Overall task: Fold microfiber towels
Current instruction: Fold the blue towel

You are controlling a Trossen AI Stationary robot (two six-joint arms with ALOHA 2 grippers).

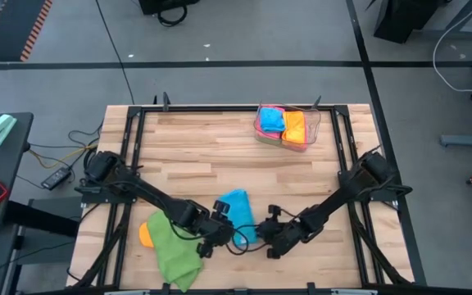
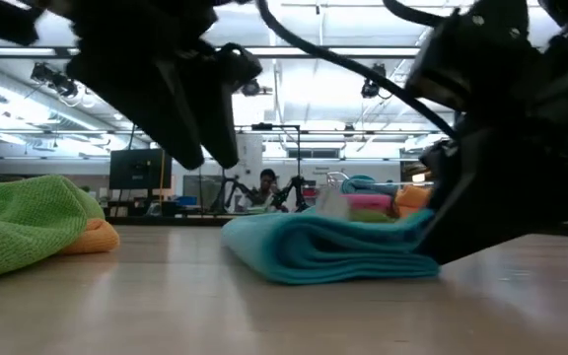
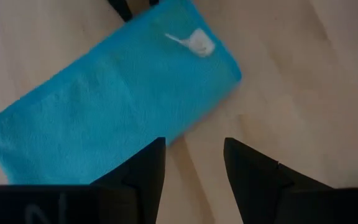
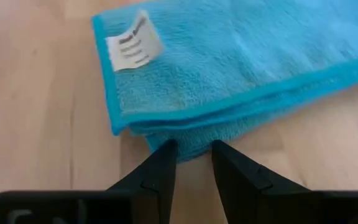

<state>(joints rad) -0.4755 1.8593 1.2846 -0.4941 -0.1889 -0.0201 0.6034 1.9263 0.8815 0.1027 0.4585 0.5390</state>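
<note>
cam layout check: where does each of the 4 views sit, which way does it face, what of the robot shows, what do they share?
High: overhead, straight down; both arms, blue towel, tray.
Low: table height, level across into the room; both arms drop in from above.
Left wrist: over the towel; left end effector open, holding nothing.
Right wrist: at the folded edge; right end effector fingers straddle it.
Shared: all four show the blue towel; high and low also show the green towel.

The blue towel (image 4: 241, 68) has a small white tag (image 4: 132, 42) sewn on — it has dark lines of print, too blurry to read.
</note>
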